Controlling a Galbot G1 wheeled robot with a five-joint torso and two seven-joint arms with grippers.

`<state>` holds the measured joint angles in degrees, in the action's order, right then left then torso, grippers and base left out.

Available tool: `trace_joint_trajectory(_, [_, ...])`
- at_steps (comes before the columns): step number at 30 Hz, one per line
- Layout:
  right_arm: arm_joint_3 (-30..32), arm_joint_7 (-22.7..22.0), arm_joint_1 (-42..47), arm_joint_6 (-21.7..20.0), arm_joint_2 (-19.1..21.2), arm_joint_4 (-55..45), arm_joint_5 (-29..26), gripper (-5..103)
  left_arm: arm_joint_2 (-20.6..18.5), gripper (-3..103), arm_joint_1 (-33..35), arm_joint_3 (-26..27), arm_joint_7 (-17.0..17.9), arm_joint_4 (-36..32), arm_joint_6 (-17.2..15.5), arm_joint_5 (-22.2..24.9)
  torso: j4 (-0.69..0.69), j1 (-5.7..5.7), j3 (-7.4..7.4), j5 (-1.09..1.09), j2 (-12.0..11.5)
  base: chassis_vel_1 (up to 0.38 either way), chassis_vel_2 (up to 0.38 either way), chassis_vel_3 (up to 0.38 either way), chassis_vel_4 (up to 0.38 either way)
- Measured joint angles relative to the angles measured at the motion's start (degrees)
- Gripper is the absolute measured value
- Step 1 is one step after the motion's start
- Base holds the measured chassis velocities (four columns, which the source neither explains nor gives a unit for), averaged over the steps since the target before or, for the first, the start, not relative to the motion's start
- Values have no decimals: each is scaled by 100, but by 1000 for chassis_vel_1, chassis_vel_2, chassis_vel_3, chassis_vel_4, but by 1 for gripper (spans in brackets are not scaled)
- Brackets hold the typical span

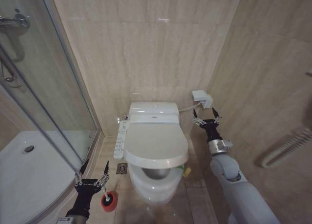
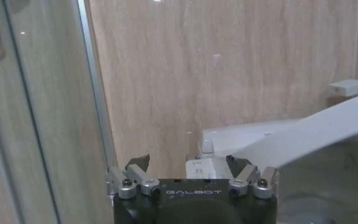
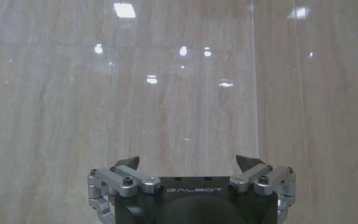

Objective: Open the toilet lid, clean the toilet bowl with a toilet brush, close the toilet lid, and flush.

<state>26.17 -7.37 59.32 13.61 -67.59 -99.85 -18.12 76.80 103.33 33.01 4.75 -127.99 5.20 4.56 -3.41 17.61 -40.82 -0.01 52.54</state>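
Both tools are spread wide and hold nothing: the left tool (image 1: 91, 177) hangs low by the shower glass, just above the toilet brush (image 1: 108, 200) on the floor, and the right tool (image 1: 205, 116) is raised beside the tank near the wall. Partly raised, the toilet lid (image 1: 155, 146) tilts over the toilet bowl (image 1: 155, 184).

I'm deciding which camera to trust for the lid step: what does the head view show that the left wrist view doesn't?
Head view alone: the toilet bowl under the partly raised lid, the toilet brush on the floor near the left gripper, and the right gripper open beside the tank. Left wrist view alone: a close look at the left gripper's spread fingers. Both show the toilet lid, the shower glass and the tiled wall.
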Motion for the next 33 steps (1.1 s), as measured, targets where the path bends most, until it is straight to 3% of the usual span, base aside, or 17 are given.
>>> trace_joint_trajectory(21, [19,-95,988,140,-514,-767,656,100,0,82,0,0,0,0,0,0,1,2,-1,1,-1,13,-14,-9,15])
trace_joint_trajectory(33, [87,-137,1180,160,-678,-941,762,100,0,82,0,0,0,0,0,0,1,3,-1,1,-1,0,0,0,0])
